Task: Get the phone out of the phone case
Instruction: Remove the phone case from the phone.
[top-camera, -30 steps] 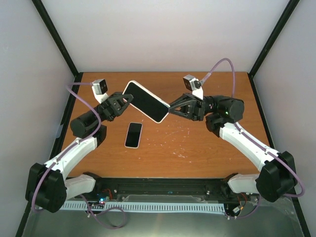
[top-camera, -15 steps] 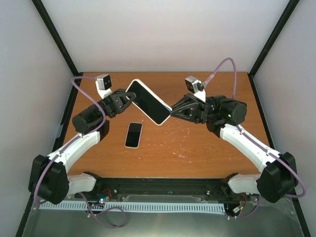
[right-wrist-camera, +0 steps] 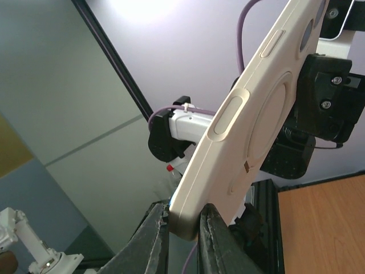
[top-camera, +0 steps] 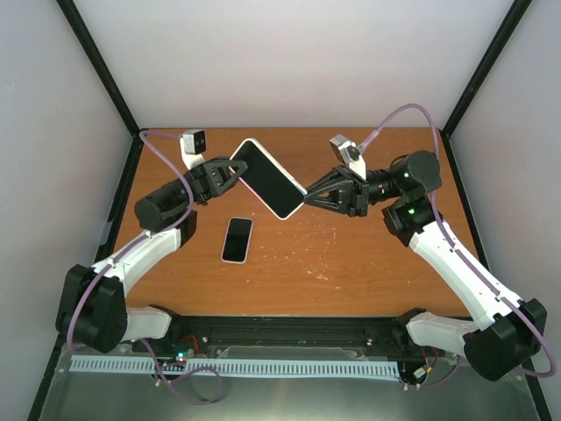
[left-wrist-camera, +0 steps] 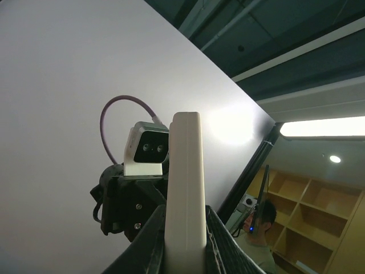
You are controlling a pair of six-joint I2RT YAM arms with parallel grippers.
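- The cream round-cornered phone case (top-camera: pixel 267 178) is held in the air above the far middle of the brown wooden table (top-camera: pixel 368 254), tilted, with its dark face upward; whether that face is a screen or bare lining cannot be told.
- Its left end is clamped by the left gripper (top-camera: pixel 230 172) and its right corner by the right gripper (top-camera: pixel 307 195); both pairs of jaws are closed on thin edges only (this is plain in the wrist views).
- A slip is judged the main risk; if the ends were pulled or twisted unevenly, one corner could be squeezed out and the case dropped.
- A flat dark phone with a pale rim (top-camera: pixel 237 239) lies on the table below and nearer; it could be struck by such a fall.
- The shell could be cracked by over-bending.
- Open board lies to the right and on the near side; the white side wall (top-camera: pixel 53 132) and black corner post (top-camera: pixel 105 70) stand near the left wrist, so room for pulling outward is judged limited.
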